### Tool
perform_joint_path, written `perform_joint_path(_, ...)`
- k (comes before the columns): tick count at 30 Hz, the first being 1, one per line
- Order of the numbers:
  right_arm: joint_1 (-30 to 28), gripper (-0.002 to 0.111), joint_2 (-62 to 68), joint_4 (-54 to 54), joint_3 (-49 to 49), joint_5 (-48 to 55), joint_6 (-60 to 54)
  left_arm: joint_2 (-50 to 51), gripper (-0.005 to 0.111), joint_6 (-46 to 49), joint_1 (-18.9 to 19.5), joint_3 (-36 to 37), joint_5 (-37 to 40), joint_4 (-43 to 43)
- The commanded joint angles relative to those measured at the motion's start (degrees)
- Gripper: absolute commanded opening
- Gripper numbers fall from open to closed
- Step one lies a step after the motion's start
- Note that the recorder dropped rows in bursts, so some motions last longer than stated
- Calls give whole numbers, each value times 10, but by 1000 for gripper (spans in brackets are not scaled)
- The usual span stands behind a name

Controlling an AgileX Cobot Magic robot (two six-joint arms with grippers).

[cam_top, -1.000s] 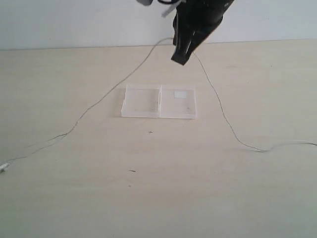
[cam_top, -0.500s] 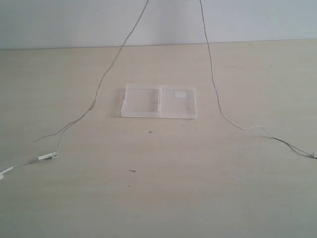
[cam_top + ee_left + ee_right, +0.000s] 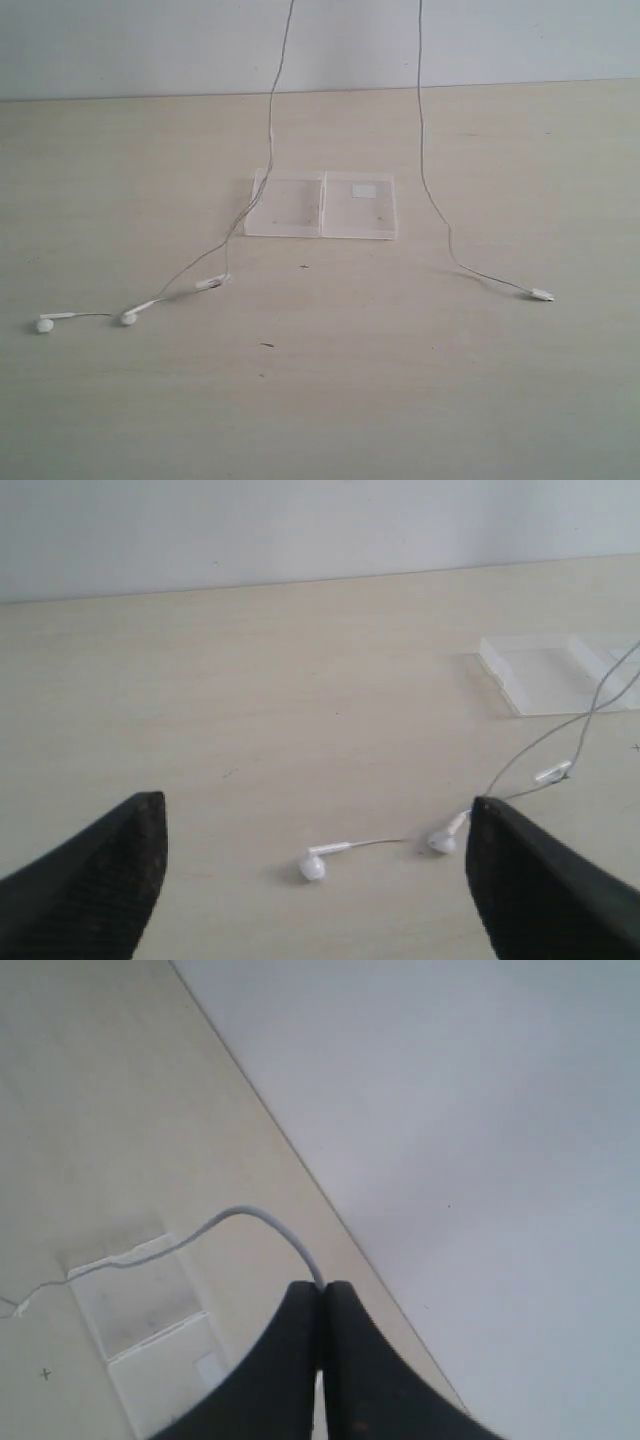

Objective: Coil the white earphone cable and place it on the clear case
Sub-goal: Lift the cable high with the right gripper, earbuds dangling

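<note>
- Under the case, the pale wood-grain surface point(image 3: 400, 400) fills most of the exterior view and ends behind the case at a plain white wall point(image 3: 150, 50).
- The left tool point(image 3: 315, 805) hangs over the surface on the case's left side. Its black fingers are spread wide with nothing between them, and both earbuds lie on the surface below the gap.
- The right tool point(image 3: 322, 1295) is high above the case, out of the exterior view. Its two fingers are pressed together and pinch the cable, which arches out from the tips.
- The case point(image 3: 320, 205) lies flat and open at mid-surface, two clear square halves joined side by side. The right half carries a small white label point(image 3: 364, 190).
- The cable point(image 3: 421, 150) is not on the case; it hangs in two strands from above the exterior view.
  - One strand drops across the case's left half and trails off to the case's front left. I cannot tell whether it touches the case.
  - The other strand drops just right of the case and runs out along the surface to the front right.
- The inline piece point(image 3: 212, 282) lies on the surface near the case's front-left corner.
- The two earbuds point(image 3: 128, 318) lie farther left of the case, apart from each other.
- The plug point(image 3: 543, 295) lies on the surface, well to the front right of the case.
</note>
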Motion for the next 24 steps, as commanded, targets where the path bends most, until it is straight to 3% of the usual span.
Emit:
perform_joint_path(1,1,0,-13,-4,-22,1,11,-2,78,-3,-4,1,-3,-1)
perform_joint_path(24,1,0,-43,-4,-125,9,41,-2,78,-3,-4,1,-3,-1)
